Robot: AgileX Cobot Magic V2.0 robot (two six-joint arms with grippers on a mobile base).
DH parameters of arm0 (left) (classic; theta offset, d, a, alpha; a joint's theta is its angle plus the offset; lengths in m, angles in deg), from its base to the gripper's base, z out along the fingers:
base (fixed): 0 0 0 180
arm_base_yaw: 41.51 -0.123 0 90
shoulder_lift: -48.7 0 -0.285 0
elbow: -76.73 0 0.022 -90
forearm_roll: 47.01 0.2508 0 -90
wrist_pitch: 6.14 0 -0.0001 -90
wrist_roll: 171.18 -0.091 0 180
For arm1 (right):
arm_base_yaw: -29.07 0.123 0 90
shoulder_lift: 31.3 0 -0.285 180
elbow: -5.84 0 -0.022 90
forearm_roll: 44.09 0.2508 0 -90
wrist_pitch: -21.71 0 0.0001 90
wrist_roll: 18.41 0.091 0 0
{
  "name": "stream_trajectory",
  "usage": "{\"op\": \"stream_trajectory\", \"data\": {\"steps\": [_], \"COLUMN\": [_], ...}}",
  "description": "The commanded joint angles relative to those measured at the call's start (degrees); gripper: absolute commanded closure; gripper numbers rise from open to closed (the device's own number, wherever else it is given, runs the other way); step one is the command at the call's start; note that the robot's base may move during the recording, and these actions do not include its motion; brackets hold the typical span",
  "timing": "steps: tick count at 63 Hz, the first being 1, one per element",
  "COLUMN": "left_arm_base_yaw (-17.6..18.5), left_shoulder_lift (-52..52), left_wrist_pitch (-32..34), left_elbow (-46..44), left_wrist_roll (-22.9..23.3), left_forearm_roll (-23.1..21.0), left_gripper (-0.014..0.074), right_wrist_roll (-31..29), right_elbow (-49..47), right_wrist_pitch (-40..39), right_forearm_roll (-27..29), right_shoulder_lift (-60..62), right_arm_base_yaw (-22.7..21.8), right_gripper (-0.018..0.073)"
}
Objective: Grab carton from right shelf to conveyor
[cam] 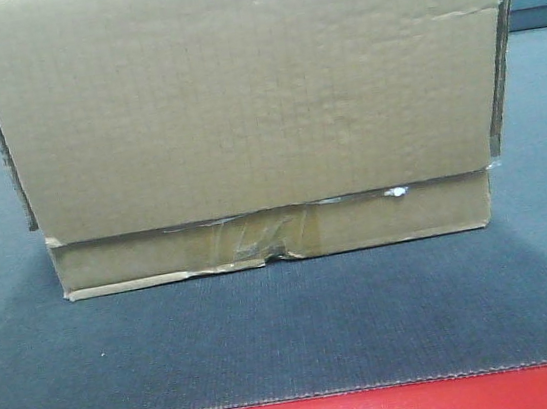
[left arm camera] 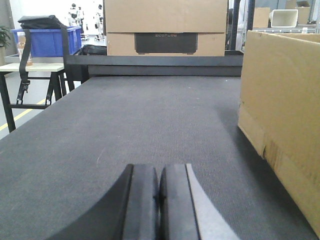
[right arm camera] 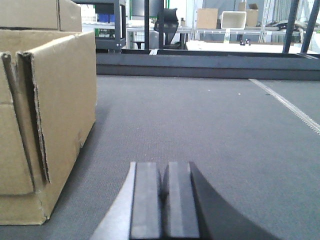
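Note:
The carton (cam: pixel 252 117), plain brown cardboard with wrinkled clear tape on its lower seam, rests on the dark grey conveyor (cam: pixel 291 333) belt, just beyond the belt's red front edge. My left gripper (left arm camera: pixel 159 172) is shut and empty, low over the belt, with the carton (left arm camera: pixel 285 125) to its right and apart from it. My right gripper (right arm camera: pixel 163 172) is also shut and empty, and the carton (right arm camera: pixel 45 120) stands to its left with a gap between. The right shelf is out of view.
A second cardboard box (left arm camera: pixel 165 27) stands beyond the belt's black far frame (left arm camera: pixel 155 60). A blue bin (left arm camera: pixel 47 40) sits behind a small table (left arm camera: pixel 32 66) at the left. Racks and tables (right arm camera: pixel 235 30) fill the background. A metal strip (right arm camera: pixel 290 105) crosses the belt at the right.

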Motion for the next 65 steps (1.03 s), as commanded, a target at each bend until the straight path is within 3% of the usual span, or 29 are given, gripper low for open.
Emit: {"op": "stream_trajectory", "data": {"steps": [1,65], "left_arm_base_yaw": [-0.2,-0.2], "left_shoulder_lift": [-0.3,-0.3], "left_wrist_pitch": [1.3,1.5], "left_elbow": [-0.1,-0.1], "left_wrist_roll": [-0.2,-0.2], "left_forearm_roll": [-0.3,-0.3], "left_gripper": [0.0596,0.0596], "right_wrist_roll": [-0.4,-0.4], "right_elbow": [0.0,0.0], "right_wrist_pitch": [-0.3,-0.6], "right_forearm_roll": [0.2,0.2], "right_shoulder_lift": [0.5,0.5], "right_arm_base_yaw": [-0.3,-0.3], "right_gripper": [0.0628,0.0628]}}
